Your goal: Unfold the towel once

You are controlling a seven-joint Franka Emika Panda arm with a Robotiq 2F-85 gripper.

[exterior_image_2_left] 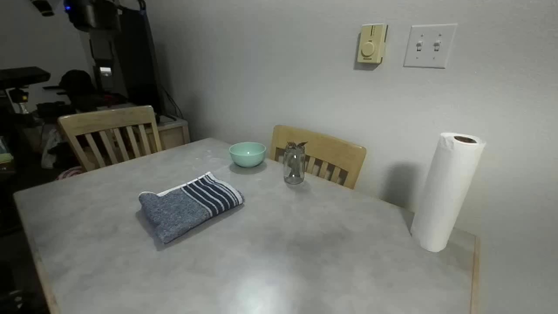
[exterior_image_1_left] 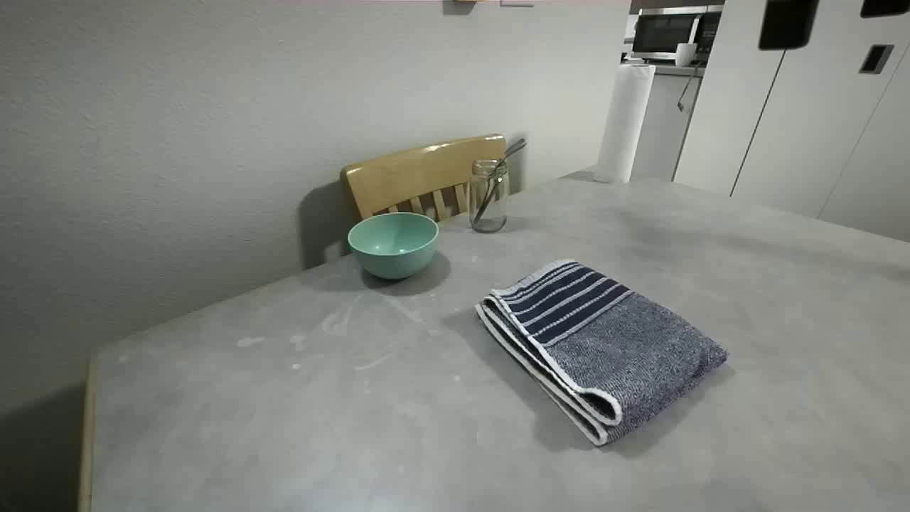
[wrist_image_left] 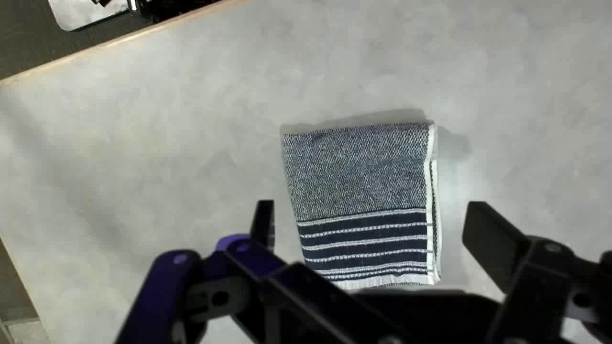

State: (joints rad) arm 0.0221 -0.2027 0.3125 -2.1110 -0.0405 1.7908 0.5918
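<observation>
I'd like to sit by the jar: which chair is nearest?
The wooden chair right behind the glass jar, along the wall; the second chair stands farther off, beyond the towel in an exterior view.

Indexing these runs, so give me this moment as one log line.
towel: folded, on table | gripper: open, empty, clear of towel | teal bowl: upright, on table

Mottled grey bench (exterior_image_1_left: 284, 441) spreads below the hand (wrist_image_left: 370, 210), its pale wood edging (wrist_image_left: 122, 42) well apart to the hand's upper left in the wrist view; bright glare (exterior_image_2_left: 261, 288) on the bench in an exterior view. In an exterior view, pale textured wall (exterior_image_1_left: 213, 142) left of the hand, slatted wooden chair (exterior_image_1_left: 426, 169) lower than the hand. White doors (exterior_image_1_left: 817, 128) behind the hand there, microwave (exterior_image_1_left: 665, 32) to the left.
</observation>
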